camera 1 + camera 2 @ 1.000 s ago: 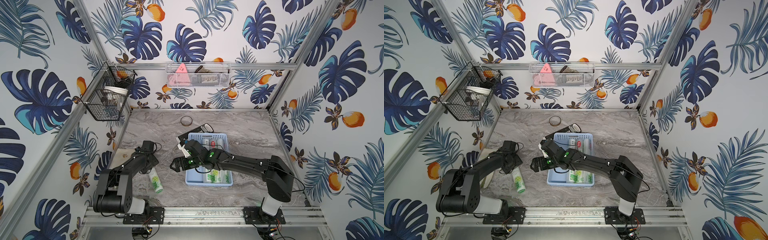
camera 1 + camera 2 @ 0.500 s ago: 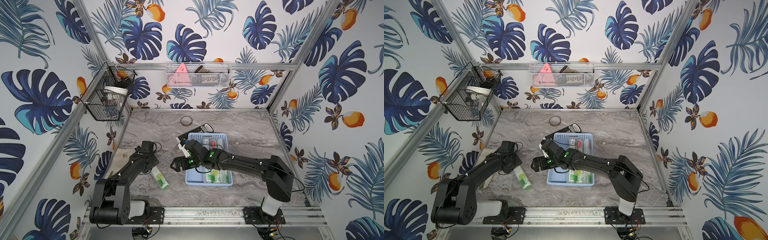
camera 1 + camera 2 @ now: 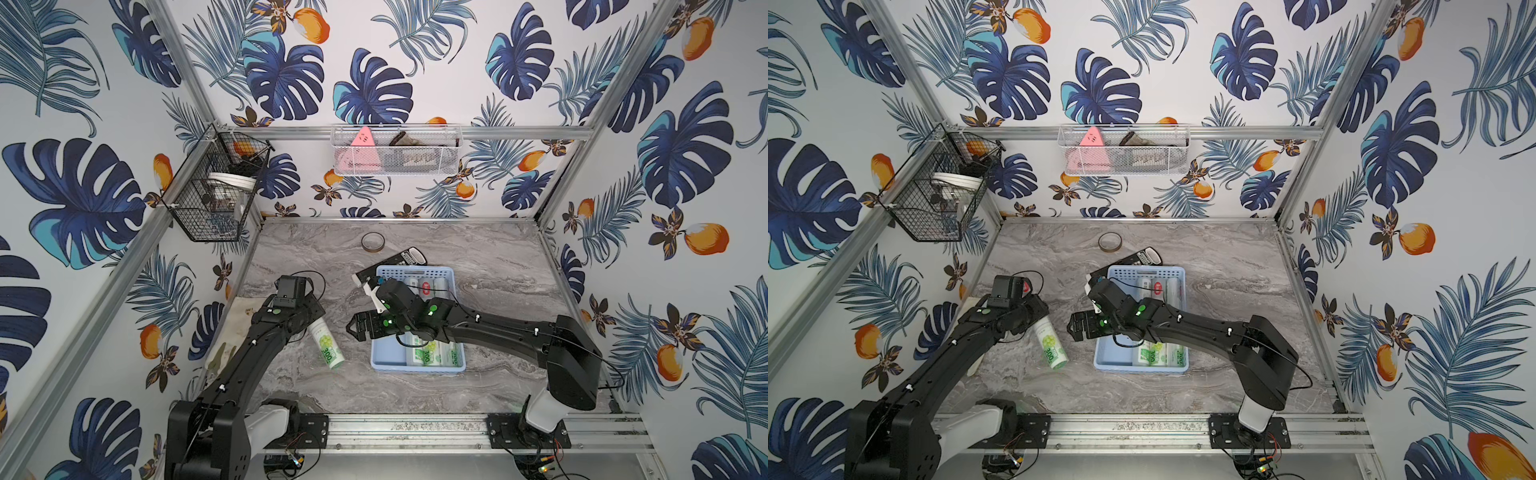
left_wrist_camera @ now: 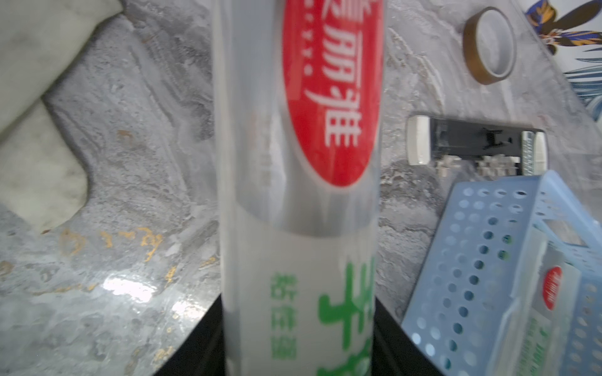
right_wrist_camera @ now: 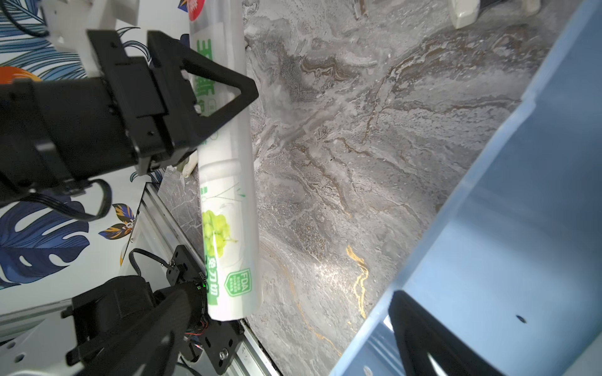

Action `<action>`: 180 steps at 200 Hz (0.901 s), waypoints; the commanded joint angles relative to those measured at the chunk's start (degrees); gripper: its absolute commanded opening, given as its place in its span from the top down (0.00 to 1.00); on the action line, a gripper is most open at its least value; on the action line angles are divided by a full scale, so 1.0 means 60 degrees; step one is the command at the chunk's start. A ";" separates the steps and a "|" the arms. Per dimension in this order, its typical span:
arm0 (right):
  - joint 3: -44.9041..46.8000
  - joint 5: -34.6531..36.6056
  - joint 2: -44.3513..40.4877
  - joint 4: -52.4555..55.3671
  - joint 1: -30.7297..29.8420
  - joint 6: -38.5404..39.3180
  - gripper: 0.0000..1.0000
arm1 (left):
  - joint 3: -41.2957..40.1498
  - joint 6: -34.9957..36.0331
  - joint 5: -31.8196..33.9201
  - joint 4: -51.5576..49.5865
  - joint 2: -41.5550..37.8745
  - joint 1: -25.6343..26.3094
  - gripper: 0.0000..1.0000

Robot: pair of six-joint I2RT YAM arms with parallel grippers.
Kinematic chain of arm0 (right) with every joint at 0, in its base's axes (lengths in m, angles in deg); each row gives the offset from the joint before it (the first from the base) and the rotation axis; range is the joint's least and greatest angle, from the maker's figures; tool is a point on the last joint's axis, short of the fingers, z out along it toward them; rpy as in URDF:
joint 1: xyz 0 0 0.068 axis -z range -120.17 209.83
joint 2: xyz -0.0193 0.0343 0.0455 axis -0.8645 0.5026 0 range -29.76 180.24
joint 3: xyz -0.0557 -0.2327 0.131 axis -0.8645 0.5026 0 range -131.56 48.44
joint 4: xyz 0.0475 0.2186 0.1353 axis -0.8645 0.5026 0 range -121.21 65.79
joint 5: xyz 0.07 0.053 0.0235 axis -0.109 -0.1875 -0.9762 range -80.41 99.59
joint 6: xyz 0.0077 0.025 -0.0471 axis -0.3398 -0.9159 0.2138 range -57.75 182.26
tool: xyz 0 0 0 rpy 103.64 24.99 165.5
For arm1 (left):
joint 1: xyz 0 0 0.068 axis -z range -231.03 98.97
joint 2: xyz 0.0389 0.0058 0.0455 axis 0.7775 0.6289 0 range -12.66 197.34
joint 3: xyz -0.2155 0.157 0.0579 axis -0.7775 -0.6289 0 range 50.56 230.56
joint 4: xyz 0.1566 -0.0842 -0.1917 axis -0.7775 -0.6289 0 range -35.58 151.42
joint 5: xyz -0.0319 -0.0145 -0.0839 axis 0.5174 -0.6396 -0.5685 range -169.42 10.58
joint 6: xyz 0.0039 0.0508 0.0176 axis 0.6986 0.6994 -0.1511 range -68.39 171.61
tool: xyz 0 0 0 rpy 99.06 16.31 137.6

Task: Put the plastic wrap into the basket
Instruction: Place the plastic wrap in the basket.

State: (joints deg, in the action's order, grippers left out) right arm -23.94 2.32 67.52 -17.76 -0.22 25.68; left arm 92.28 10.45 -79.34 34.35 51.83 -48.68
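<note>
Plastic wrap rolls (image 3: 432, 355): three in basket (image 3: 386, 360), fourth roll (image 3: 327, 347) gripped by left end effector (image 3: 311, 321); right end effector (image 3: 356, 328) wide.

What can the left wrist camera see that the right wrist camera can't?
Only the left wrist view shows the brown tape ring and a roll already lying in the basket. Only the right wrist view shows the green grapes printed on the held plastic wrap roll. Both show that held roll, the light blue basket and the grey marble table.
</note>
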 commanded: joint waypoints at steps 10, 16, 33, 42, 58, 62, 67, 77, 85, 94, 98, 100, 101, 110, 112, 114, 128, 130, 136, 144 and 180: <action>0.0224 0.0406 -0.0320 -0.0150 -0.0011 -0.0142 0.00 | 0.0380 0.0168 -0.0754 0.0177 -0.0211 0.0308 0.62; 0.0301 0.0491 -0.0400 -0.0174 -0.0011 -0.0169 0.00 | 0.0456 0.0153 -0.0837 0.0205 -0.0216 0.0399 0.62; 0.0542 0.0730 -0.0678 -0.0345 -0.0011 -0.0243 0.00 | 0.0603 0.0105 -0.1028 0.0347 -0.0205 0.0670 0.62; 0.0655 0.0862 -0.0830 -0.0393 -0.0011 -0.0274 0.00 | 0.0710 0.0084 -0.1102 0.0375 -0.0175 0.0823 0.62; 0.0843 0.1165 -0.1144 -0.0409 -0.0010 -0.0340 0.00 | 0.0895 0.0008 -0.1144 0.0439 -0.0115 0.1171 0.63; 0.0915 0.1247 -0.1232 -0.0445 -0.0010 -0.0347 0.00 | 0.0961 -0.0008 -0.1141 0.0441 -0.0100 0.1244 0.63; 0.1015 0.1340 -0.1360 -0.0487 -0.0002 -0.0382 0.00 | 0.1031 -0.0007 -0.1141 0.0471 -0.0077 0.1381 0.63; 0.1149 0.1605 -0.1623 -0.0548 0.0004 -0.0432 0.00 | 0.1188 -0.0032 -0.1141 0.0512 -0.0016 0.1638 0.63; 0.1458 0.1803 -0.1831 -0.0599 0.0004 -0.0466 0.00 | 0.1330 -0.0051 -0.1152 0.0546 0.0043 0.1845 0.64; 0.1605 0.2014 -0.2062 -0.0621 0.0026 -0.0493 0.00 | 0.1472 -0.0041 -0.1145 0.0659 0.0137 0.2085 0.65; 0.1667 0.2099 -0.2166 -0.0617 0.0033 -0.0502 0.00 | 0.1544 -0.0037 -0.1141 0.0698 0.0194 0.2236 0.65; 0.1697 0.2151 -0.2216 -0.0616 0.0033 -0.0515 0.00 | 0.1580 -0.0030 -0.1133 0.0715 0.0224 0.2301 0.65; 0.1716 0.2172 -0.2242 -0.0624 0.0033 -0.0520 0.00 | 0.1591 -0.0034 -0.1130 0.0724 0.0231 0.2317 0.65; 0.1851 0.2411 -0.2473 -0.0603 0.0048 -0.0558 0.00 | 0.1776 -0.0015 -0.1060 0.0795 0.0419 0.2625 0.65; 0.1875 0.2460 -0.2520 -0.0602 0.0055 -0.0577 0.00 | 0.1807 -0.0010 -0.1036 0.0821 0.0456 0.2692 0.65; 0.1914 0.2508 -0.2576 -0.0609 0.0061 -0.0593 0.00 | 0.1848 -0.0009 -0.1008 0.0839 0.0479 0.2767 0.65; 0.2171 0.2895 -0.2926 -0.0608 0.0099 -0.0699 0.00 | 0.2145 0.0026 -0.0893 0.1000 0.0891 0.3232 0.66; 0.2211 0.2936 -0.2985 -0.0622 0.0104 -0.0708 0.00 | 0.2178 0.0036 -0.0866 0.1026 0.0954 0.3297 0.66; 0.2328 0.3053 -0.3117 -0.0645 0.0127 -0.0765 0.00 | 0.2321 0.0077 -0.0830 0.1106 0.1132 0.3503 0.66; 0.2475 0.3191 -0.3298 -0.0660 0.0163 -0.0852 0.00 | 0.2526 0.0132 -0.0748 0.1197 0.1425 0.3777 0.67; 0.3151 0.3644 -0.4108 -0.0633 0.0351 -0.1267 0.00 | 0.3514 0.0480 -0.0499 0.1352 0.2829 0.4813 0.68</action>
State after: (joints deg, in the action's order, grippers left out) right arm -6.82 20.72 44.96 -20.53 1.35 20.56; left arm 110.09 11.30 -83.69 38.33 65.10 -22.54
